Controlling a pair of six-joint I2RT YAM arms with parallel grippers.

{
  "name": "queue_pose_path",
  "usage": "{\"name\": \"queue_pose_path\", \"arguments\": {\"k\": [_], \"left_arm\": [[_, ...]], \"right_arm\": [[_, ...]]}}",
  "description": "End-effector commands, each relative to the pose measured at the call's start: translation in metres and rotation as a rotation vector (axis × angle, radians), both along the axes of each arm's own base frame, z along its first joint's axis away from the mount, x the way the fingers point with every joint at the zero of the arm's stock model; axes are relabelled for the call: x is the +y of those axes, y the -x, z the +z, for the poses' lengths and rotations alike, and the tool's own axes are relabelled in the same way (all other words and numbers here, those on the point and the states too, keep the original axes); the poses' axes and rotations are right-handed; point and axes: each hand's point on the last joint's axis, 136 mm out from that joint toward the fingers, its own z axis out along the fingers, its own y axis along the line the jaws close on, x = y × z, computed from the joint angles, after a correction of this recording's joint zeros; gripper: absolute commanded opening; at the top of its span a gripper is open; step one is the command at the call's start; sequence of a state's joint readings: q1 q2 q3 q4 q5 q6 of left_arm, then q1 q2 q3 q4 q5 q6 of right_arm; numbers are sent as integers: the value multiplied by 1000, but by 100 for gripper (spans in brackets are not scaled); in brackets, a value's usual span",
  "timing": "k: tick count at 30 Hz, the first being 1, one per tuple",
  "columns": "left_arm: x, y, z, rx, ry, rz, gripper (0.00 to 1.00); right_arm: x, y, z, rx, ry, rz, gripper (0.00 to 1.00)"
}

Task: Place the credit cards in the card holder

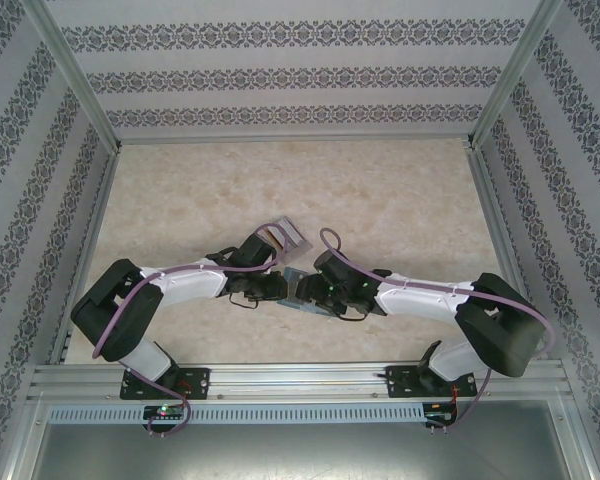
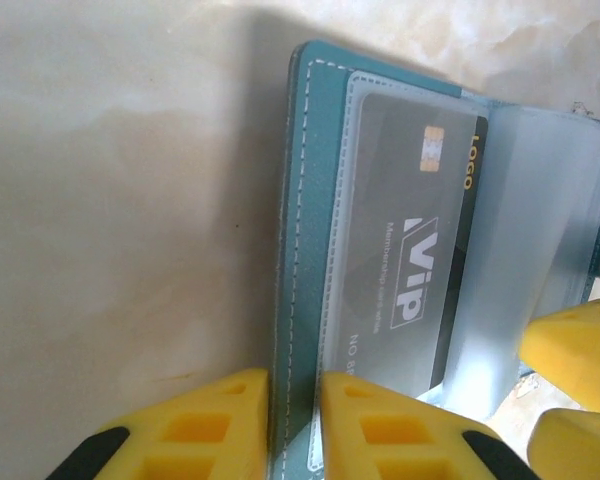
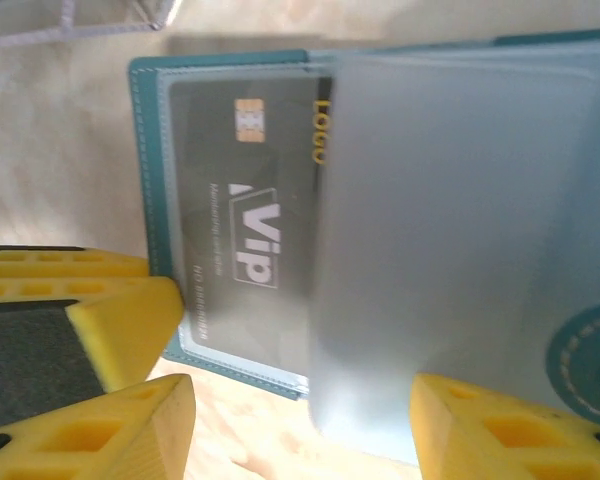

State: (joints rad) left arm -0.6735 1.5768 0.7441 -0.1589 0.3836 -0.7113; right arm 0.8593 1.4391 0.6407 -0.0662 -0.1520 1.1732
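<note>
The teal card holder [image 2: 300, 200] lies open on the table between the two arms [image 1: 300, 295]. A dark credit card [image 2: 410, 250] printed "VIP" sits inside its clear pocket [image 3: 240, 220]. My left gripper [image 2: 295, 395] is slightly open around the holder's stitched teal edge, one yellow finger on each side. A frosted plastic sleeve [image 3: 450, 200] of the holder stands partly over the card. My right gripper [image 3: 302, 390] is open, its yellow fingers wide apart on either side of that sleeve's lower edge. More grey credit cards [image 1: 285, 237] lie just behind the left gripper.
The marble-patterned table [image 1: 380, 200] is walled by patterned panels at the left, right and back. The left gripper's fingers [image 3: 110, 310] crowd the right wrist view, and the right gripper's fingers [image 2: 580, 345] sit close at the holder's right side.
</note>
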Motion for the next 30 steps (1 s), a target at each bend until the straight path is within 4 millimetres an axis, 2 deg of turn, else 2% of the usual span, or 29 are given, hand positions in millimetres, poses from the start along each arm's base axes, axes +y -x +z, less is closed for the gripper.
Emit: {"name": "queue_pose_path", "arguments": {"k": [1, 7, 15, 19, 25, 30], "left_arm": [[-1, 10, -9, 47, -22, -9, 20], [-1, 10, -2, 33, -15, -14, 16], [-11, 23, -9, 99, 19, -54, 11], [-16, 24, -5, 89, 35, -67, 12], [-21, 24, -3, 89, 39, -86, 12], [-20, 26, -3, 91, 33, -82, 12]], "right_arm": [[7, -8, 12, -41, -41, 19, 58], [10, -9, 15, -55, -50, 47, 57], [-39, 4, 14, -30, 101, -47, 64], [-52, 12, 8, -13, 126, -57, 65], [-50, 15, -4, 4, 144, -11, 70], [-59, 17, -16, 24, 177, -47, 73]]}}
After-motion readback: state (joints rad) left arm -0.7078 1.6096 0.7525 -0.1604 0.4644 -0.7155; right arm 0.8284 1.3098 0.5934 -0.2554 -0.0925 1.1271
